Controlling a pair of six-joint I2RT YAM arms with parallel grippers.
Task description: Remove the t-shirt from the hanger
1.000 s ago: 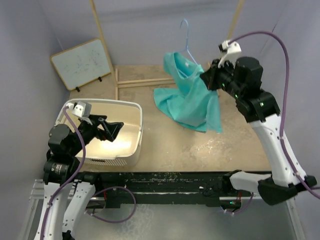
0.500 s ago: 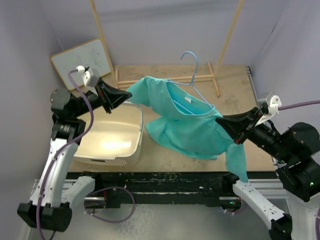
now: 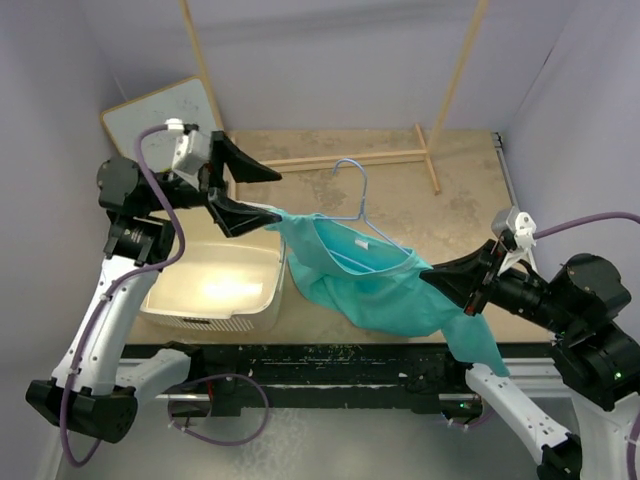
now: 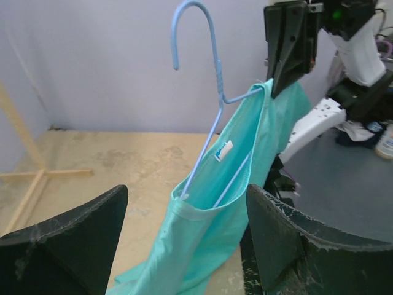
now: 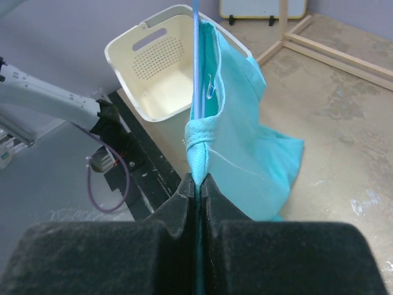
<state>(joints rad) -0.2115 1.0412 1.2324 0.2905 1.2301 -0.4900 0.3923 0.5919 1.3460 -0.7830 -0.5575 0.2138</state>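
Note:
The teal t-shirt (image 3: 370,285) sags between my two grippers above the table's near half, with the light-blue wire hanger (image 3: 361,195) still inside its neckline and the hook sticking up. My right gripper (image 3: 428,273) is shut on a bunched shoulder of the t-shirt (image 5: 245,141). The hanger wire (image 5: 195,61) runs straight up from the jaws. My left gripper (image 3: 272,193) is wide open at the shirt's left end, its lower finger at the fabric. In the left wrist view the t-shirt (image 4: 245,160) and hanger (image 4: 217,74) hang ahead of the open left gripper (image 4: 184,203).
A white laundry basket (image 3: 275,250) stands at the near left below my left arm, and it also shows in the right wrist view (image 5: 123,49). A whiteboard (image 3: 150,105) leans at the back left. Wooden rack base bars (image 3: 350,157) and poles (image 3: 205,70) stand at the back.
My left gripper, shut on the shirt's left end half a second ago, now stands open. Shirt and hanger have sunk lower and nearer. My right gripper still holds the shoulder.

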